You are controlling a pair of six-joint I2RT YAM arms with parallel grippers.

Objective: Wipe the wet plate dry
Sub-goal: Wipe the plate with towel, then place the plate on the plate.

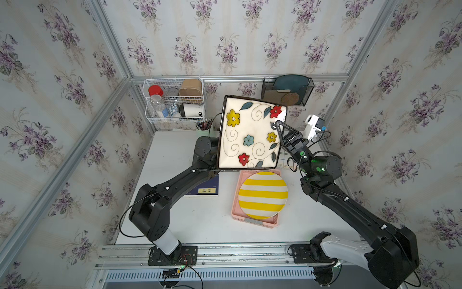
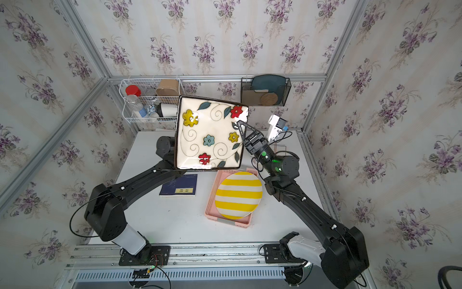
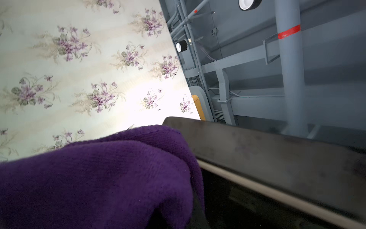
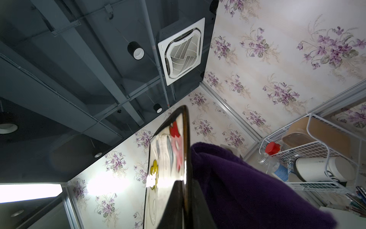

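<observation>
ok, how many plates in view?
2: a square flowered plate held aloft, a yellow-striped plate in the pink tray. A blue shape in the wall rack may be a third.

A square cream plate [image 1: 250, 135], dark-rimmed and painted with red, yellow and blue flowers, is held aloft and steeply tilted. Its edge is pinched between the fingers [image 1: 279, 131] of the right gripper [image 1: 277, 123]. A purple cloth [image 4: 247, 188] is bunched against its dark back, just beyond those fingers.
</observation>
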